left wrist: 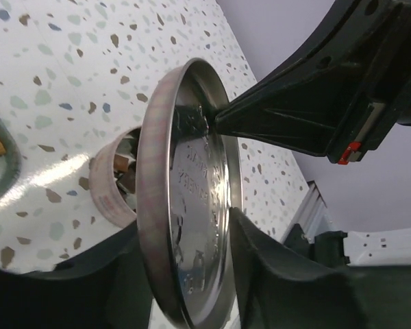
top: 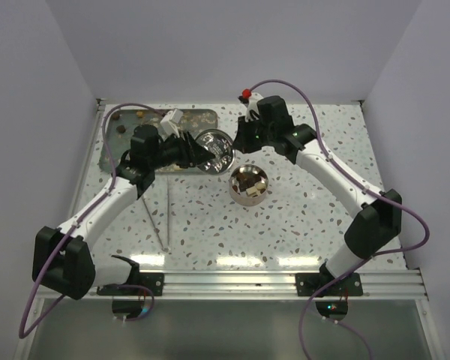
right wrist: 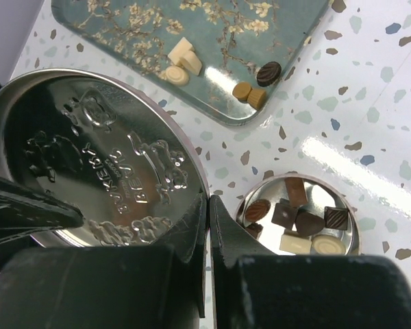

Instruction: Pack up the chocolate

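A round metal lid [top: 216, 148] with embossed lettering is held on edge above the table. My left gripper [top: 202, 152] is closing on it, one finger on each side [left wrist: 188, 233]. My right gripper [right wrist: 209, 202] is shut on the lid's rim [right wrist: 103, 151] from the opposite side; its fingers [left wrist: 294, 116] reach the lid's top edge. The open round tin [top: 247, 199] stands just below, holding several dark and cream chocolates [right wrist: 298, 219]. A few more chocolates [right wrist: 185, 62] lie on the floral tray [right wrist: 212, 34].
The floral tray [top: 146, 131] lies at the back left, partly under my left arm. Two thin rods [top: 159, 217] lie on the speckled table in front of the left arm. A metal rail [top: 232, 281] runs along the near edge.
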Available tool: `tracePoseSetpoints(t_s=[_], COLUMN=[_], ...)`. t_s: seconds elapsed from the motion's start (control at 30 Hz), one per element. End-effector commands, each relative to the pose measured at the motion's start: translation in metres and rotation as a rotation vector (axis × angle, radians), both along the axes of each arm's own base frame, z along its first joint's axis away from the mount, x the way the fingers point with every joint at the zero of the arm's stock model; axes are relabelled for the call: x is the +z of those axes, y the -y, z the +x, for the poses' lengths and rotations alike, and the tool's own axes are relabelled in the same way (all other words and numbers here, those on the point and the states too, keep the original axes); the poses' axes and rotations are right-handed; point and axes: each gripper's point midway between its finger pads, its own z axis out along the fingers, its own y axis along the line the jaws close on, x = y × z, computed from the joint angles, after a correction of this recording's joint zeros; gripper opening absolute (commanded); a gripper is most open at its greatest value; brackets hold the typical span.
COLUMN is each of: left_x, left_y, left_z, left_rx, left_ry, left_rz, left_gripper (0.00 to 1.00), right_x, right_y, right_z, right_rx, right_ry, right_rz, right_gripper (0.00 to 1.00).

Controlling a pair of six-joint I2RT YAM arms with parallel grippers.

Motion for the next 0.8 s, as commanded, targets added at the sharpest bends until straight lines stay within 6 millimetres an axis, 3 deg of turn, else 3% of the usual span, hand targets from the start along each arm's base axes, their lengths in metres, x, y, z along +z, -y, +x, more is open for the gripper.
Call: tracePoseSetpoints(t_s=[0.0, 0.1, 0.2, 0.3, 0.37, 0.4, 0.43, 0.53, 0.63, 0.77], left_x=[0.011, 0.007, 0.006, 0.003, -0.004, -0.007, -0.013, -0.030, -0.044, -0.040], left_y=[0.011, 0.013, 0.013, 0.013, 0.012, 0.010, 0.006, -0.005, -0.031, -0.053], left_z=[0.000, -0.002, -0.002, -0.001, 0.001, 0.003, 0.008, 0.017, 0.038, 0.051], left_rx=[-0.043, -0.051, -0.052, -0.051, -0.042, -0.036, -0.017, 0.017, 0.099, 0.162], left_ry=[0.054, 0.044, 0.042, 0.039, 0.034, 0.037, 0.051, 0.036, 0.115, 0.237], left_rz=[-0.021, -0.020, -0.021, -0.014, 0.008, 0.025, 0.072, 0.193, 0.383, 0.567], left_gripper=[0.39, 0.21, 0.10, 0.00, 0.00, 0.00, 0.00, 0.00, 0.00, 0.00], right_x=[0.025, 0.022, 0.020, 0.018, 0.018, 0.017, 0.019, 0.026, 0.042, 0.069], right_y=[-0.008, -0.005, -0.002, 0.003, 0.007, 0.010, 0.014, 0.027, 0.041, 0.048], right_z=[0.008, 0.008, 0.008, 0.006, 0.006, 0.006, 0.008, 0.006, 0.002, -0.009], right_rx=[0.020, 0.011, -0.002, -0.011, -0.026, -0.030, -0.050, -0.086, -0.117, -0.134], right_ry=[0.062, 0.059, 0.063, 0.064, 0.072, 0.070, 0.077, 0.063, 0.051, 0.025], right_rz=[0.043, 0.028, 0.017, 0.002, -0.013, -0.025, -0.037, -0.074, -0.064, 0.008], right_gripper=[0.00, 0.00, 0.01, 0.16, 0.28, 0.41, 0.47, 0.60, 0.63, 0.67])
